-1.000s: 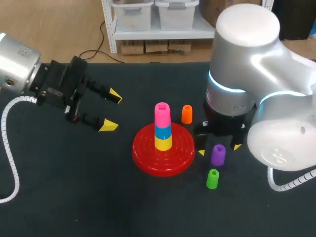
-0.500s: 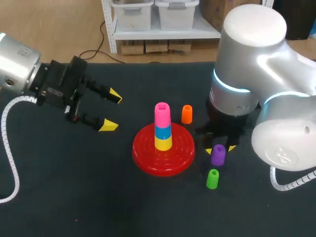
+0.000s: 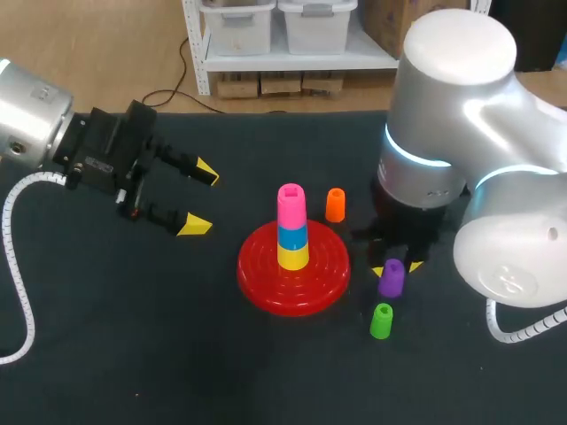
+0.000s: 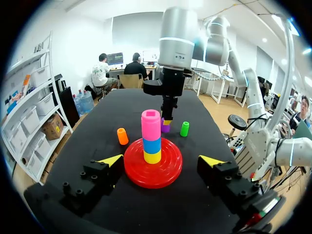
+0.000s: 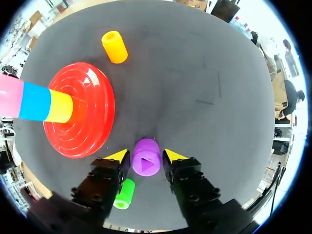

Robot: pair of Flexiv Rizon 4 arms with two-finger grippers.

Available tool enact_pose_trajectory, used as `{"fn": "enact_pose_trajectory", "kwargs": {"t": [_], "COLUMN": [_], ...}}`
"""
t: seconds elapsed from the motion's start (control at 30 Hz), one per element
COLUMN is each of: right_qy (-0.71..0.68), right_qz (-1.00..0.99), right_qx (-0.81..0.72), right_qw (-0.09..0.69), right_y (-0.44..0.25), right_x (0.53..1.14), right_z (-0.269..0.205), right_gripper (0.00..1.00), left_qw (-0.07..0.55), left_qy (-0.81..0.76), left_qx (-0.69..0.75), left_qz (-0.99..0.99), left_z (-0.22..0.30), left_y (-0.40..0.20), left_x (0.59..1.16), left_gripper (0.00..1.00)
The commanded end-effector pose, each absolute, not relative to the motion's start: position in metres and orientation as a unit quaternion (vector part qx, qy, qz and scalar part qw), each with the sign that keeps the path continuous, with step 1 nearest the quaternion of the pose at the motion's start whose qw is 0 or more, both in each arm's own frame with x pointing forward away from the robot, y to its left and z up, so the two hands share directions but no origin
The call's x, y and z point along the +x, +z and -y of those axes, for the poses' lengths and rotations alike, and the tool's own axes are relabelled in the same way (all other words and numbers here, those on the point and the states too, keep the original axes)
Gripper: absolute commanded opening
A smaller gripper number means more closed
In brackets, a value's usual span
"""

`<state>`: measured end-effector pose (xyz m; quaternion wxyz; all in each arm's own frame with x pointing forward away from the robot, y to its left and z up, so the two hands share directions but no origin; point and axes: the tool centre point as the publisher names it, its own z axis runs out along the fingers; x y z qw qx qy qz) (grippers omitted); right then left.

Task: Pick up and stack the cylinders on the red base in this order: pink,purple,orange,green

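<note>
The right gripper [image 5: 146, 156] straddles the purple [image 3: 391, 278], which stands on the table just right of the red base [image 3: 266, 297]. I cannot tell whether it has pinched it. The green [image 5: 125, 193] stands just beside it, so a skewed lift may knock it over. A slack grip may tip the purple, or swing it into the pink [image 3: 291, 205] on top. The left gripper [image 3: 200, 197] hangs wide open, empty, well apart.

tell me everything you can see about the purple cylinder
The purple cylinder is small, smooth and plastic-looking, with a triangular-looking hole in its top. It stands upright on the black table, off the red base, inside the right gripper, whose fingers flank it closely. The green cylinder stands nearby, apart.
</note>
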<state>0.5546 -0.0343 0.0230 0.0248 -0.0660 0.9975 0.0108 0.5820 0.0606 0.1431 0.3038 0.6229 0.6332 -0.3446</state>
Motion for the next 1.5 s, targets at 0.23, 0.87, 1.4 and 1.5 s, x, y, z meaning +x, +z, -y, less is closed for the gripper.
{"fn": "enact_pose_trajectory", "kwargs": {"t": [0.23,0.87,1.4,1.5], "right_qy": [0.013,0.007,0.002,0.000], "right_qz": [-0.997,-0.997,-0.984,-0.979], "right_qx": [-0.066,-0.073,-0.145,-0.164], "right_qw": [0.029,0.033,0.104,0.122], "right_y": [0.023,0.034,0.122,0.140], "right_x": [0.553,0.556,0.603,0.614], "right_z": [0.036,0.038,0.024,0.015], "right_gripper": [0.38,0.00,0.00,0.00], "left_qw": [0.306,0.306,0.306,0.306], "left_qy": [-0.345,-0.345,-0.345,-0.345], "left_qx": [0.623,0.623,0.623,0.623], "left_qz": [-0.632,-0.632,-0.632,-0.632], "left_z": [-0.062,-0.062,-0.062,-0.062], "left_y": [0.142,0.142,0.142,0.142], "left_x": [0.582,0.582,0.582,0.582], "left_gripper": [1.00,1.00,1.00,1.00]}}
